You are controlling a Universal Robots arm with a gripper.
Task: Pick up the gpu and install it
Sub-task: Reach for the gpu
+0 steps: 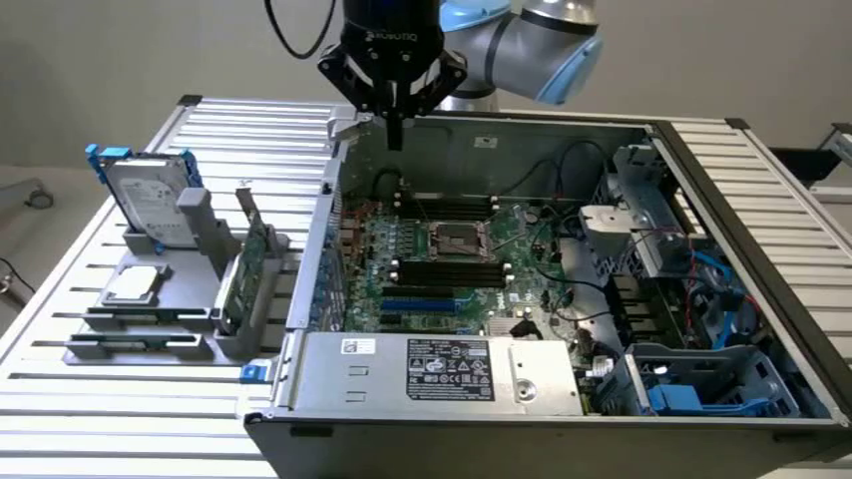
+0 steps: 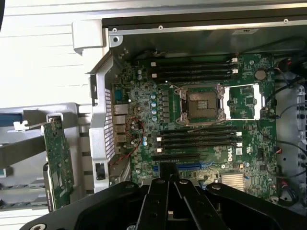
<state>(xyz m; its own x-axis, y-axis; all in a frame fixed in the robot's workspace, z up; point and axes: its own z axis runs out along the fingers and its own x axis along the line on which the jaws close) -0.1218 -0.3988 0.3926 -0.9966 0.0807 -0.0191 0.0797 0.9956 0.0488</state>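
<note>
The gpu [image 1: 241, 261] stands on edge in a grey holder [image 1: 160, 334] outside the open computer case, on the exterior view's left, its green board face showing. The wrist view also catches the gpu [image 2: 58, 163], green face and silver bracket, beside the case wall. My gripper [image 1: 394, 138] hangs above the case's back corner, well clear of the gpu, with its black fingers pressed together and nothing between them. In the wrist view the gripper [image 2: 171, 181] points down over the motherboard [image 2: 201, 120].
The open computer case [image 1: 745, 239] holds the large green motherboard [image 1: 446, 259] and a silver power supply [image 1: 440, 369]. A silver hard drive with a blue frame [image 1: 144, 195] stands in the holder, and a processor [image 1: 134, 284] lies flat. Everything rests on a slatted metal table [image 1: 120, 419].
</note>
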